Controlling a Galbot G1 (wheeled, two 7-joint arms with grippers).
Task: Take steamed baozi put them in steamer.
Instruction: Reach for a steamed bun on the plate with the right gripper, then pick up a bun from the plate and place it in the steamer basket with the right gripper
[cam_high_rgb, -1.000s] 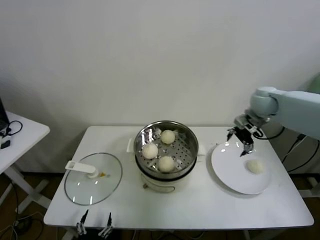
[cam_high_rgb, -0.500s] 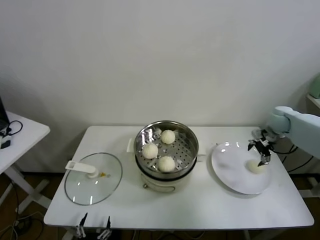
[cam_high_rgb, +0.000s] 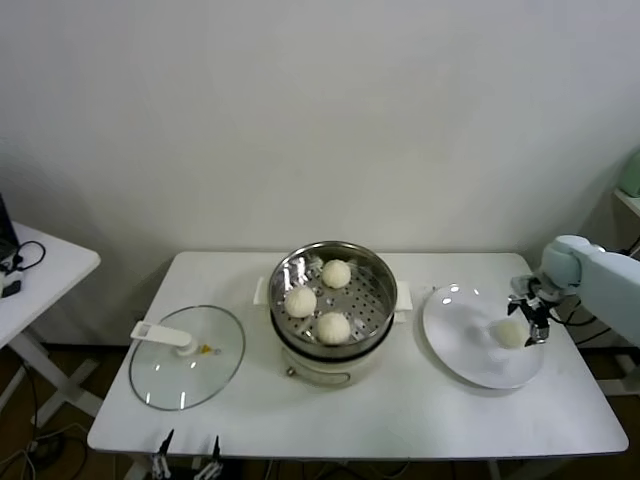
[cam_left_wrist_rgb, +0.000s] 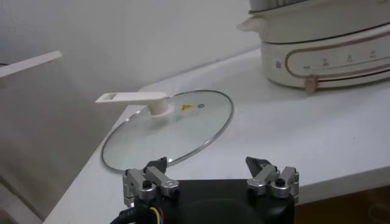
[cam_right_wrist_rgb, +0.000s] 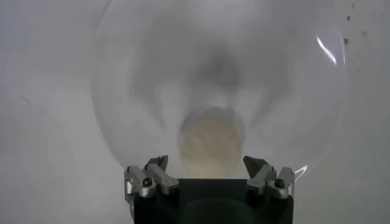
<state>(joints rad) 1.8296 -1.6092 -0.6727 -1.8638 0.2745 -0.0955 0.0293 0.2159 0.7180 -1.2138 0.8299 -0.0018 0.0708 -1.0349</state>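
Head view: three cream-white dough buns (cam_high_rgb: 318, 299) already sit in the shiny steel perforated steamer basket (cam_high_rgb: 383, 278), well off from the right pincer (cam_high_rgb: 527, 318), which hangs over the last bun (cam_high_rgb: 509, 333) on the flat white plate (cam_high_rgb: 458, 340).

Right wrist view: jaws spread wide, bun between them, not gripped. Next I'd say lower and close.

Left pincer (cam_left_wrist_rgb: 210, 176) idles open near the counter (cam_left_wrist_rgb: 341, 131) edge.

Right gripper (cam_right_wrist_rgb: 206, 173) jaws wide apart over baozi (cam_right_wrist_rgb: 210, 141) on white plate (cam_right_wrist_rgb: 122, 91).

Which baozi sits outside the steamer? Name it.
The lone baozi on the white plate, under the open right gripper; the other three lie inside the steamer.
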